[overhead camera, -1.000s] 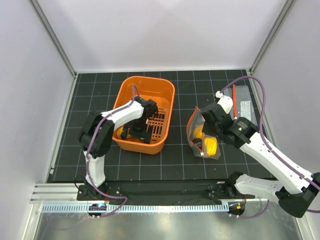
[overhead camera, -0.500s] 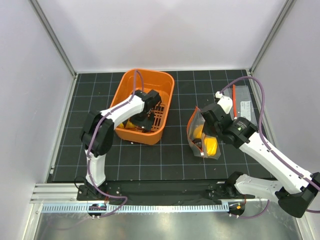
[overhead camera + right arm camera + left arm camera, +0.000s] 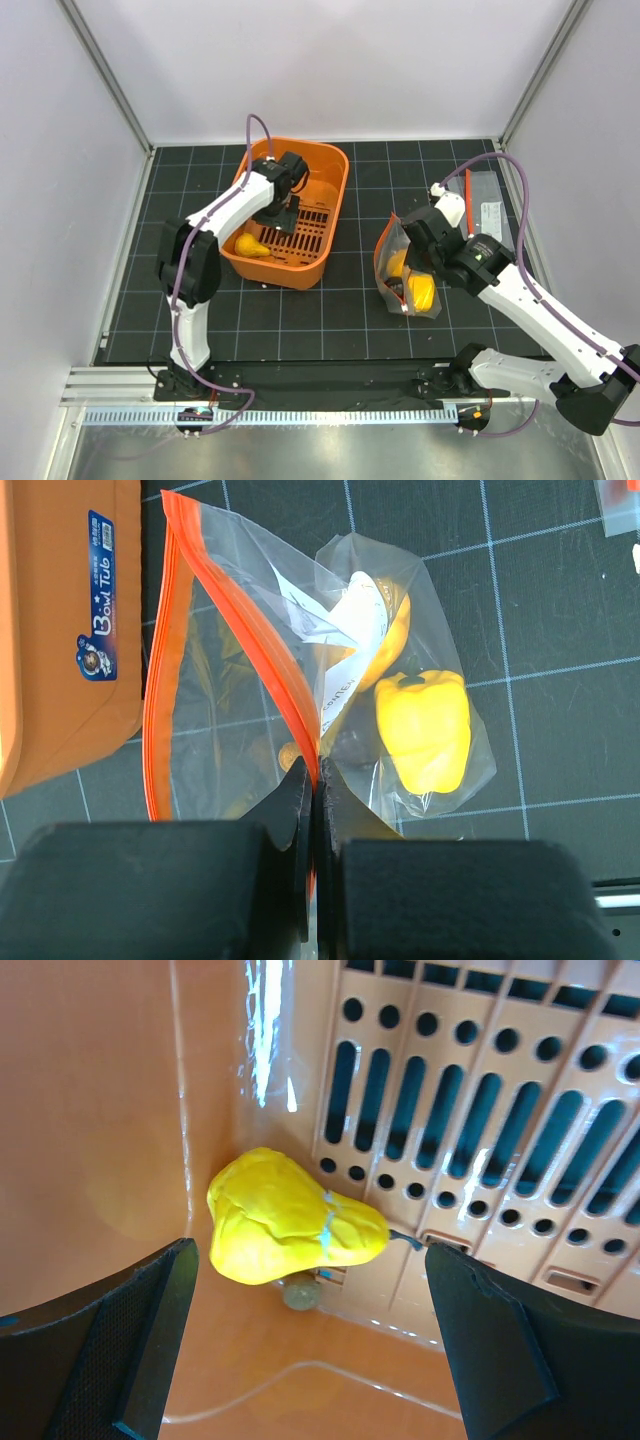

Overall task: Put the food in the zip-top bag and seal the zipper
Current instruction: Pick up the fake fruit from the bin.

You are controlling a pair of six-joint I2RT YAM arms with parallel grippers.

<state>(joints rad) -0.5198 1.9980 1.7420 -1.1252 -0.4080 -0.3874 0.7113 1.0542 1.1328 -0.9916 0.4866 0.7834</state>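
Pinching the zipper [image 3: 240,640], right tool [image 3: 313,775] — left tool [image 3: 308,1260] gapes above yellow pear [image 3: 285,1225].

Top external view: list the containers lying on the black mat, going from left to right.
orange tub → zip-top bag → labelled clear pouch

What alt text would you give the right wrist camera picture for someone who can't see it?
Black jaws pinch the red-orange zipper of a clear bag, its mouth open, on a black gridded mat. Inside lie a yellow toy pepper and other yellow food; an orange tub sits at left.
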